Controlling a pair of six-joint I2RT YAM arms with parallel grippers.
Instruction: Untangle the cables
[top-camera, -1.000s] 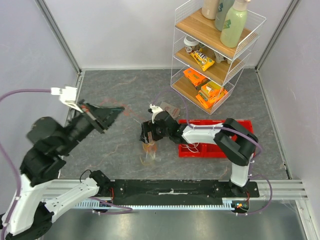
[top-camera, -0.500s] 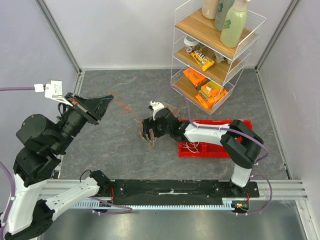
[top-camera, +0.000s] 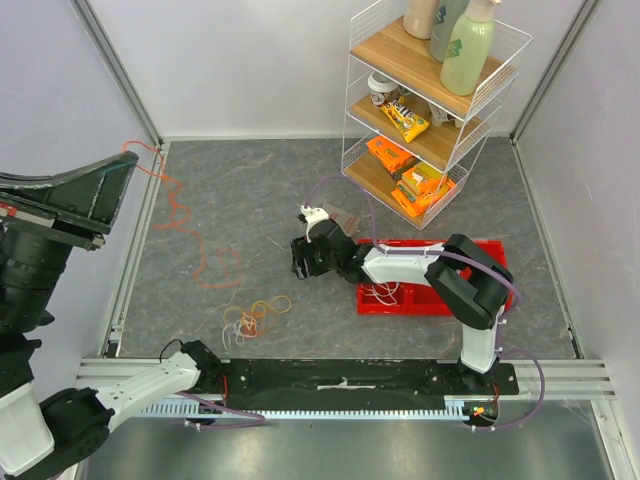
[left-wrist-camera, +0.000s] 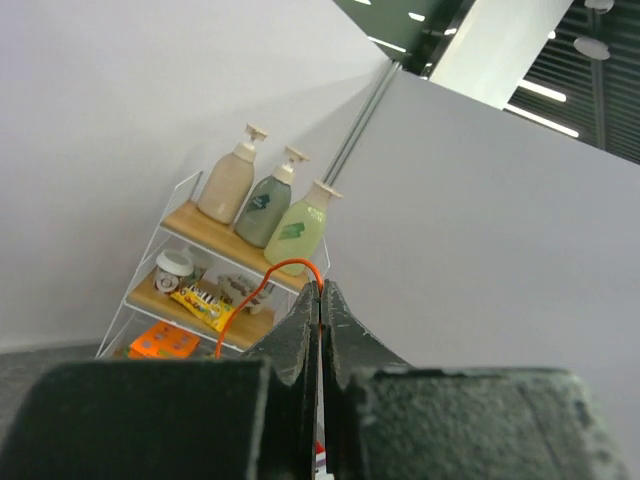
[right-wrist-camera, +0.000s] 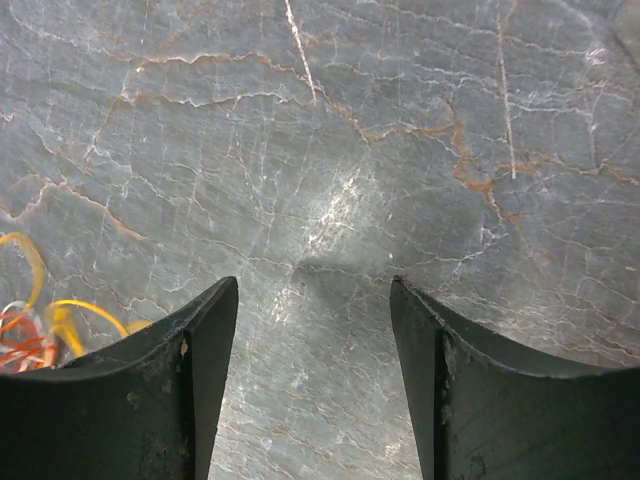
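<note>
Freeing the orange cable (left-wrist-camera: 290, 262) looks to be the step in hand: the left hand (left-wrist-camera: 320, 300) is clamped on its end, high and far left of the red tray (top-camera: 480, 248), slack trailing toward the bundle (top-camera: 255, 315) near-left of the tray. The right hand (right-wrist-camera: 312, 288), fingers apart and empty just left of the tray, should probably pin that bundle; the side wall (top-camera: 60, 100) leaves the left hand little room.
</note>
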